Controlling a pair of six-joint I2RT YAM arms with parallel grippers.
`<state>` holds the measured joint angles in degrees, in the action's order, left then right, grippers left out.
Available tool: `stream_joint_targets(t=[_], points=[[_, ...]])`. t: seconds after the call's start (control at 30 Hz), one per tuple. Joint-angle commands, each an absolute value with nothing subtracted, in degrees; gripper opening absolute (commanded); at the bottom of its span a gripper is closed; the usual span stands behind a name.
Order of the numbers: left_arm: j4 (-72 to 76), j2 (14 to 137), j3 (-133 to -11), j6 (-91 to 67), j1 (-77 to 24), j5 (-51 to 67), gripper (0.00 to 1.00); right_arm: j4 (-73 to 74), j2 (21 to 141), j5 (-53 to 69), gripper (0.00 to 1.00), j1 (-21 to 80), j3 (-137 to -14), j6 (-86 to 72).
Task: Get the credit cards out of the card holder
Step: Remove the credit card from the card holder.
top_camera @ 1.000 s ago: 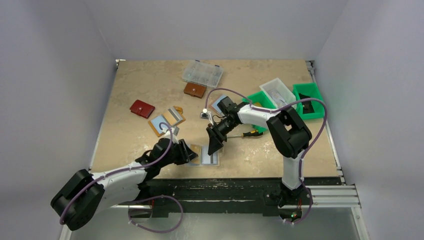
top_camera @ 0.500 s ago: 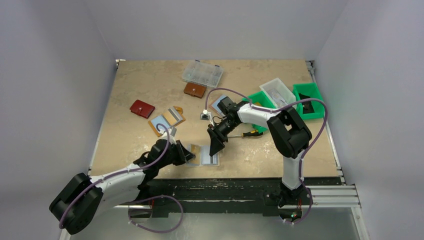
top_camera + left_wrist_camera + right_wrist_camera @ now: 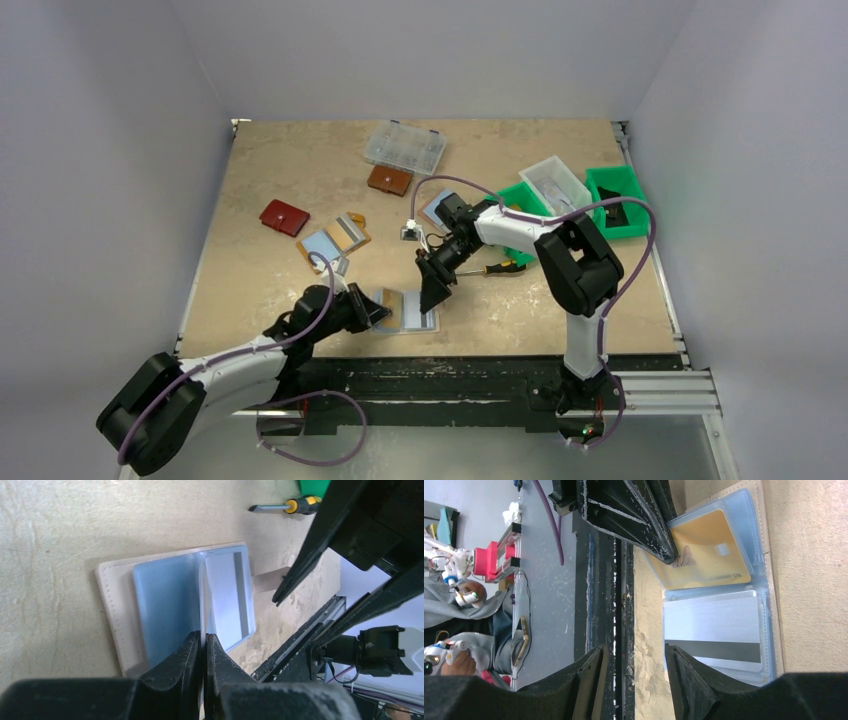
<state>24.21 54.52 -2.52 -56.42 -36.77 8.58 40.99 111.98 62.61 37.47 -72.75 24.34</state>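
One risk: the left gripper [image 3: 203,640], jaws pinched together on the gold card [image 3: 704,550], may drag the open card holder [image 3: 114,605] off the near edge of the table [image 3: 280,170] unless the right gripper [image 3: 634,652], jaws apart, pins it.

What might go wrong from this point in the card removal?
1. The left gripper has its jaws shut at a corner of the gold card. Whether they caught the card or only the clear sleeve is unclear, so a pull may slip or drag the card holder.
2. The right gripper stands open and does not visibly pin the holder, so it may lift.
3. The holder lies close to the near edge of the table and might slide off.
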Motion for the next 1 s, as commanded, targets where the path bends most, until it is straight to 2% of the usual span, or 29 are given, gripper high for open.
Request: stream_joint_targets(t=[0.0, 0.37, 0.97], points=[[32.84, 50.54, -0.42, -56.59, -36.5, 11.23, 0.0, 44.2, 110.81, 66.79, 0.55, 37.44, -75.87, 28.32], [44.42, 45.89, 2.96, -57.63, -36.48, 12.48, 0.0, 40.69, 109.05, 72.06, 0.55, 36.19, -74.99, 22.6], [63.19, 57.37, 3.34, -61.61, -36.54, 15.99, 0.0, 31.1, 107.77, 78.48, 0.52, 32.23, -71.69, 10.99]])
